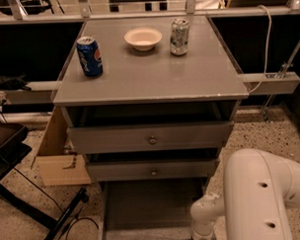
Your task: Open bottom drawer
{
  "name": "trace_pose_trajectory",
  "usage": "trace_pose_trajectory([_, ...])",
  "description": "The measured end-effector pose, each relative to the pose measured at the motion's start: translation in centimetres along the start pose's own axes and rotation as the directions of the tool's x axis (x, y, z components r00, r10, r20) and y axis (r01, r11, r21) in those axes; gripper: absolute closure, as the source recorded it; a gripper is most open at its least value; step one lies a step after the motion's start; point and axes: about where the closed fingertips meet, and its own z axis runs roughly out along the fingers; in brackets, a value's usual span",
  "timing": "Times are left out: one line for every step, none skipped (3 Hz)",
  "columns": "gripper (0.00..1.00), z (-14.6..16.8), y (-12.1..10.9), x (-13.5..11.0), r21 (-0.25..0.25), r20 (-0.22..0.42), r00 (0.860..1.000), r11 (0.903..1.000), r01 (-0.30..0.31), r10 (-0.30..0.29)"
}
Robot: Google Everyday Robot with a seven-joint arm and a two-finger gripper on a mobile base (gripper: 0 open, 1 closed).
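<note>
Grey cabinet (149,85), three drawers. On top: two cans, blue can (89,56) left and silver can (179,37) far right, plus one bowl (143,38). The bottom drawer (150,206) is pulled out towards the near edge. The gripper (201,236) is at its near-right corner. Can't tell its grip state.

Overhead light brightens the cabinet top (148,80); the bottom drawer (150,208) lies in shadow, the gripper (201,237) dim at the lower edge

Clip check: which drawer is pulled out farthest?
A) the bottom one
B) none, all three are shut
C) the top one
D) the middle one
A: the bottom drawer juts far forward with its bare floor exposed; the end effector is at the lower edge of the view, by the drawer's right front corner.
</note>
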Motion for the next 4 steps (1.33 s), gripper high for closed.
trace_pose_trajectory([1.00,0.28,0.92,0.09,-0.016,0.004,1.000,0.9999,-0.005,0.006])
trace_pose_trajectory([0.73,0.29,0.93,0.09,-0.017,0.004,1.000,0.9998,-0.006,0.006])
trace_pose_trajectory([0.42,0.29,0.93,0.09,-0.017,0.004,1.000,0.9998,-0.006,0.006])
trace_pose_trajectory([0.19,0.29,0.94,0.09,-0.017,0.004,1.000,0.9998,-0.006,0.006])
